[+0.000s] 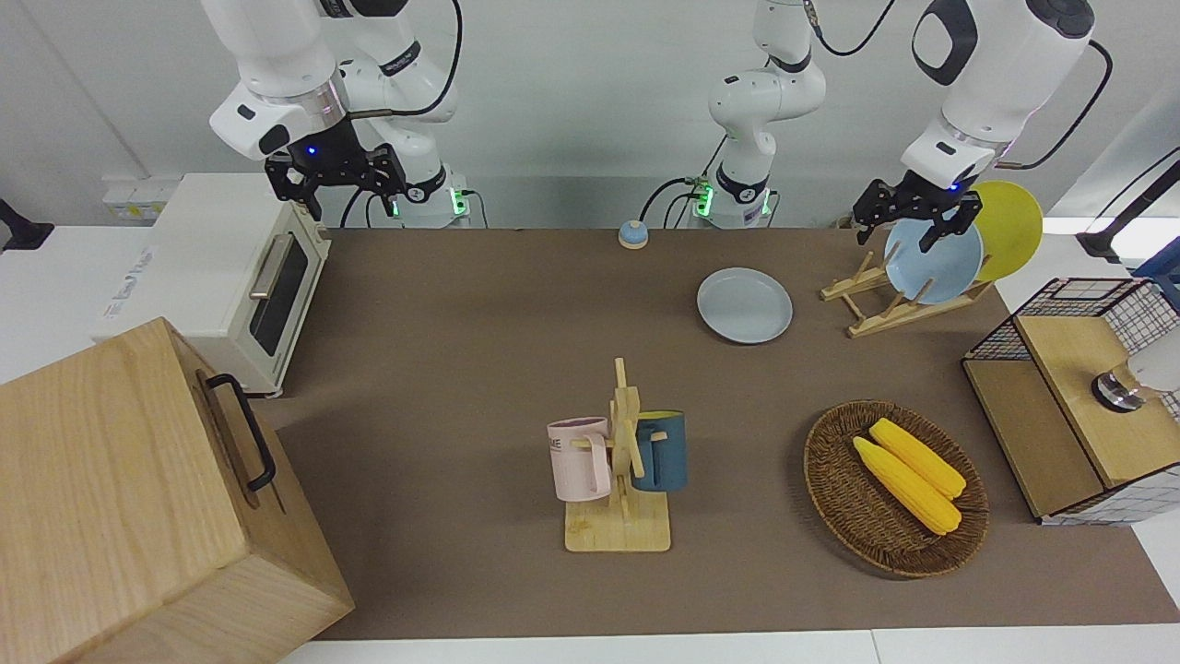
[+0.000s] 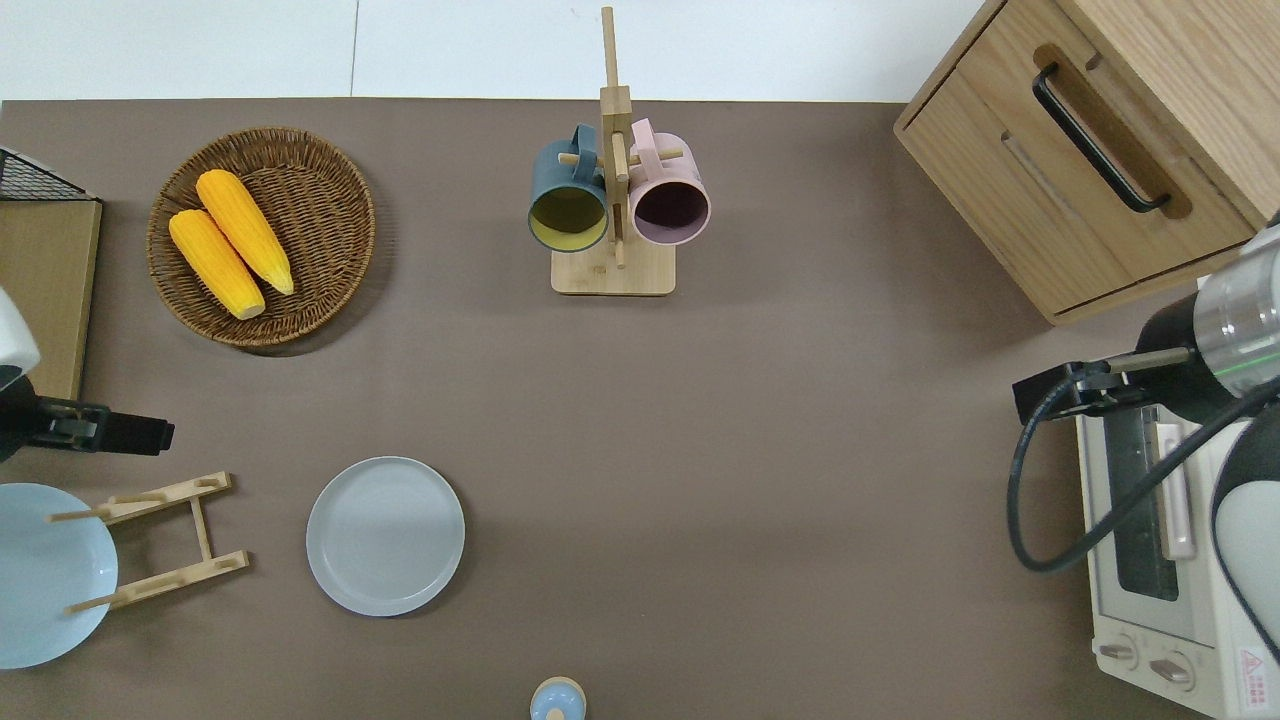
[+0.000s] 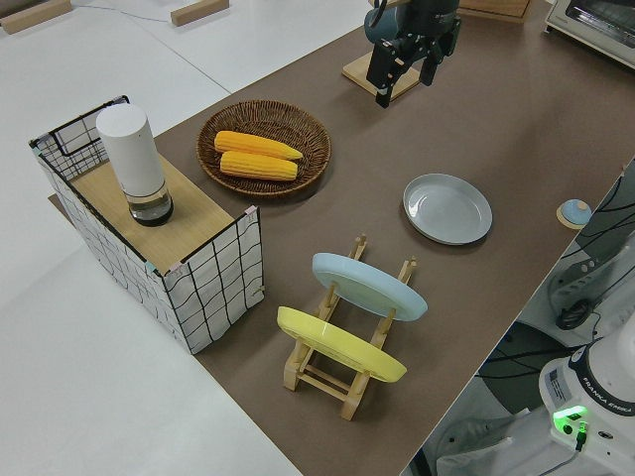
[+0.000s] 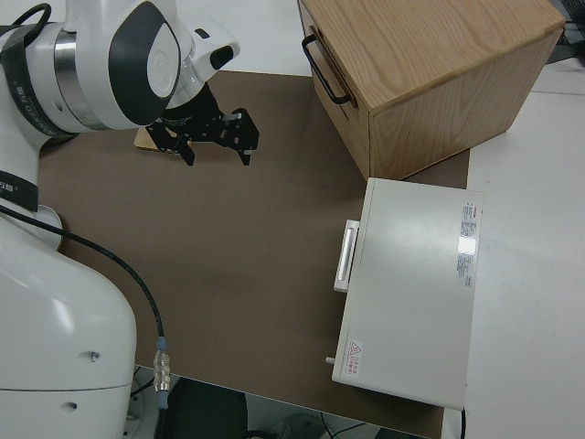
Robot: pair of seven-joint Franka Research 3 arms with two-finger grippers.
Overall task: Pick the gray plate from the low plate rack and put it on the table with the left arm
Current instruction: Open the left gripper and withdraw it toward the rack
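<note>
From my station I count the containers first: one round dark wicker basket [image 1: 894, 487] holding two yellow corn cobs [image 1: 908, 472] lying side by side, toward the left arm's end of the table. Just beside it at that end stands one wire-mesh box with a wooden top [image 1: 1074, 387], and on that top sits a single white cylinder with a metal base [image 3: 132, 164].

The low plate rack of pale wooden slats [image 1: 890, 300] carries two plates, one light-blue plate [image 1: 934, 261] and one yellow plate [image 1: 1007, 229], each leaning in its own slot. The plain light-gray round plate [image 2: 385, 535] lies flat on the brown-matted table [image 2: 760, 420], just beside the rack toward the middle, not touching it.

One taller wooden mug stand [image 1: 622, 489] holds two mugs: one pink mug [image 1: 581, 458] and one dark blue mug [image 1: 660, 450]. I also see one wooden drawer cabinet with a black handle [image 1: 138, 498], one white toaster oven [image 1: 241, 277], and one small blue-topped bell [image 1: 632, 234] near the robots' edge.

The left gripper [image 1: 913, 221] hangs in the air over the rack area, its two black fingers spread apart with nothing between them. The right gripper [image 1: 336, 180] is parked, its fingers apart and empty.
</note>
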